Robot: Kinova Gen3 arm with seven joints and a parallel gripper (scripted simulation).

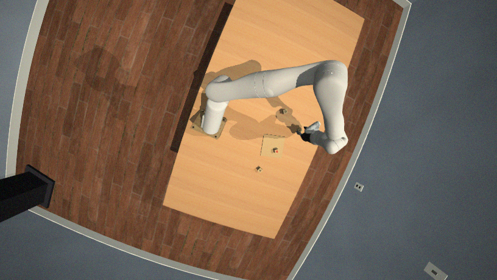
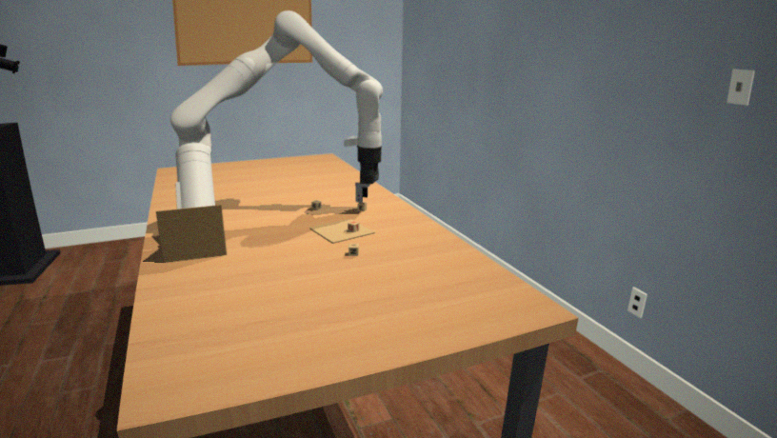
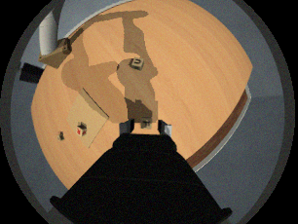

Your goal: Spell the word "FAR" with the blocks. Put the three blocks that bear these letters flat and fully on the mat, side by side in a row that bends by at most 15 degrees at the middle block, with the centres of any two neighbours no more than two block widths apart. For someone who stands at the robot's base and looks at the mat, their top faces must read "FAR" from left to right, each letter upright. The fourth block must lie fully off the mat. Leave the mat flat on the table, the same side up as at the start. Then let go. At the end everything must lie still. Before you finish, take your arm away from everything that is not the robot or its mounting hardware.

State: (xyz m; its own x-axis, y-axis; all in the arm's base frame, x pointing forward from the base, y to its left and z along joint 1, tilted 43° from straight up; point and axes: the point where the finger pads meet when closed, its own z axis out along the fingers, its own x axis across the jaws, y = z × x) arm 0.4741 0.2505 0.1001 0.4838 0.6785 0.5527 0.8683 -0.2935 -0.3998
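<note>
My gripper [image 2: 361, 200] [image 3: 145, 124] is open, pointing down just above a small wooden block [image 1: 298, 131] [image 2: 362, 207] [image 3: 145, 123], which lies on the table off the mat; its letter is not readable. The tan mat [image 1: 268, 142] [image 2: 331, 234] [image 3: 78, 109] lies flat. One block with a red mark on top [image 1: 276, 150] [image 2: 352, 227] [image 3: 81, 130] sits on the mat. Another block [image 1: 284, 111] [image 2: 316, 205] [image 3: 137, 63] lies off the mat, with a dark U- or D-like mark in the wrist view. A further block [image 1: 259, 169] [image 2: 352, 249] [image 3: 60, 136] lies beyond the mat's opposite side, letter unclear.
The robot's base plate [image 1: 217, 134] [image 3: 55, 57] stands at one long edge of the table [image 1: 222, 195] [image 2: 326, 326]. The table's far long edge runs near the gripper, with the wall beyond. The arm's shadow falls across two blocks.
</note>
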